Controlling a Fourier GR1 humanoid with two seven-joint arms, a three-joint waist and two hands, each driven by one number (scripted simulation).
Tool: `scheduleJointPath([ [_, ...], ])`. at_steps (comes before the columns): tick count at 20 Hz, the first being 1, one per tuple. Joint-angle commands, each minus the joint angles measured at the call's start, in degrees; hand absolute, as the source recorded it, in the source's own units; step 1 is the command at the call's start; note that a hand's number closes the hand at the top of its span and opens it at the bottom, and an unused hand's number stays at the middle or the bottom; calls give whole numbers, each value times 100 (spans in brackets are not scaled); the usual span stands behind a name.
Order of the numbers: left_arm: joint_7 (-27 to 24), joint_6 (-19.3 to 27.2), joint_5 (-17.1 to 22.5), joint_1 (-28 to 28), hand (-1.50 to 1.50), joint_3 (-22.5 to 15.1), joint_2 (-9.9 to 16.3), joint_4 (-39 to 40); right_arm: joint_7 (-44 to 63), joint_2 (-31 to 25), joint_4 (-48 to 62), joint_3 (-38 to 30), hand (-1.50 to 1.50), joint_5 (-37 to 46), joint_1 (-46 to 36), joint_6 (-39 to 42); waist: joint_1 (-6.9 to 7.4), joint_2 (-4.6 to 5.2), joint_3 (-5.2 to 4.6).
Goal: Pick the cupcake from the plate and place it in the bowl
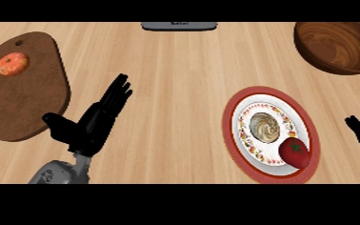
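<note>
The cupcake, seen from above as a beige swirl of frosting, sits in the middle of a white plate with a red rim at the right of the counter. A dark wooden bowl stands at the far right corner, cut by the view's edge. My left hand rests open at the lower left, fingers straight and pointing up, well away from the plate. Only a small black part of my right hand shows at the right edge, just beside the plate's rim.
A red tomato lies on the plate's near side, next to the cupcake. A brown cutting board at the left carries an orange round fruit. A grey object sits at the far edge.
</note>
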Motion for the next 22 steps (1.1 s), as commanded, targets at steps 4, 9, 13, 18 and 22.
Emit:
scheduleJointPath([
  [4, 160, -261, 42, -159, 0, -35, -31, 20, 3007, -20, -915, 590, -150, 272, -928, 1725, 222, 30, 17],
  [9, 184, -158, -72, -483, 0, 51, -305, 269, 4472, 454, -407, 926, -150, 64, -2349, 2567, 186, 20, 31],
  [13, -49, -251, -203, -132, 0, 57, -251, 288, 4836, 678, 111, 799, -150, -171, -2751, 2904, 170, 11, 35],
  [18, 101, -277, -171, -93, 0, 89, -373, 232, 4666, 754, 652, 753, -150, -283, -2775, 3046, 116, 1, 41],
  [22, 169, -230, -264, -354, 0, 284, -404, 389, 4644, 1151, 1149, 1132, -150, 67, -2831, 2868, 87, 1, 43],
])
